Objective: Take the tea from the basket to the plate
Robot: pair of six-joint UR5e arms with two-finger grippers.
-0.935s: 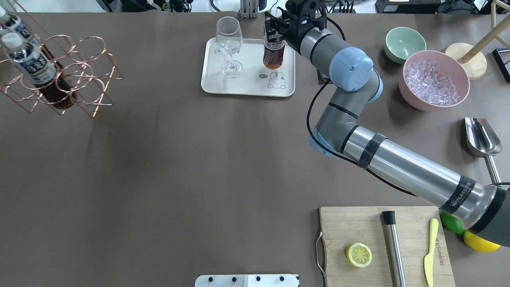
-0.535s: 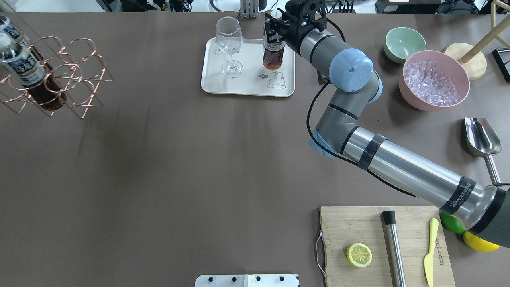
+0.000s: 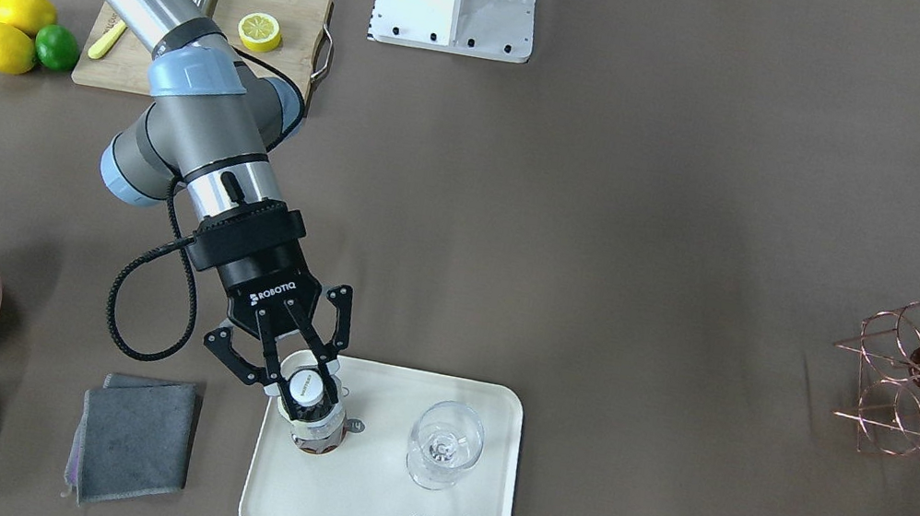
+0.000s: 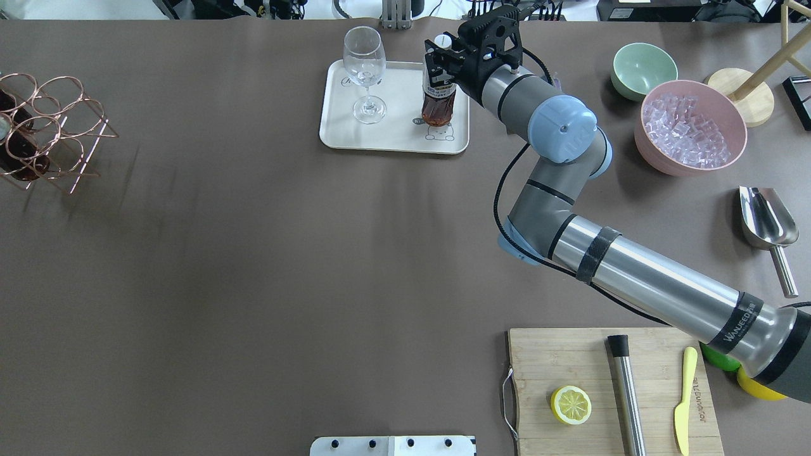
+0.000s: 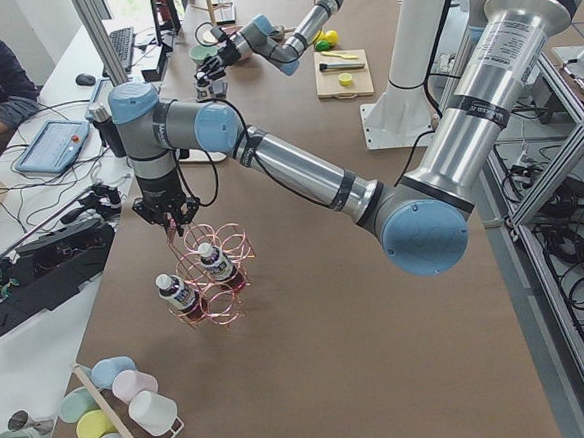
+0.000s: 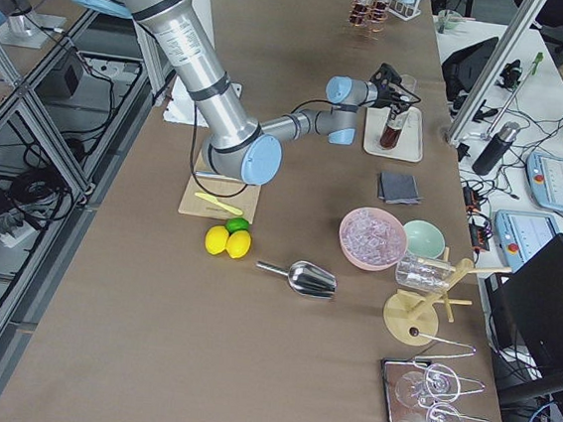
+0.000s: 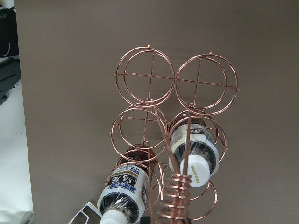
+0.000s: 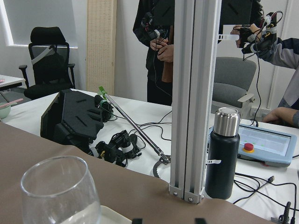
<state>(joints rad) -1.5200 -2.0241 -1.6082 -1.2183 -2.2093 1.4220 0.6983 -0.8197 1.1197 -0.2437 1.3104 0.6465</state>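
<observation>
The tea bottle (image 4: 438,104) stands upright on the cream plate (image 4: 393,136), its base by the bear drawing and to the right of a stemmed glass (image 4: 364,69). My right gripper (image 4: 442,63) is opening around the bottle's neck, just under the white cap (image 3: 304,388). The copper wire basket (image 4: 51,130) is at the table's far left edge and holds two more tea bottles (image 7: 194,149). Its coiled handle (image 7: 179,196) runs up into my left gripper (image 5: 175,219), which is shut on it.
A pink bowl of ice (image 4: 690,126) and a pale green bowl (image 4: 643,69) sit right of the plate, with a metal scoop (image 4: 766,221) nearer. A folded grey cloth (image 3: 135,437) lies beside the plate. A cutting board (image 4: 608,392) with a lemon half is at front right.
The basket has travelled left toward the table edge and looks smaller, as if lower. My right gripper has shifted the tea bottle slightly nearer the bear drawing and set it more upright.
</observation>
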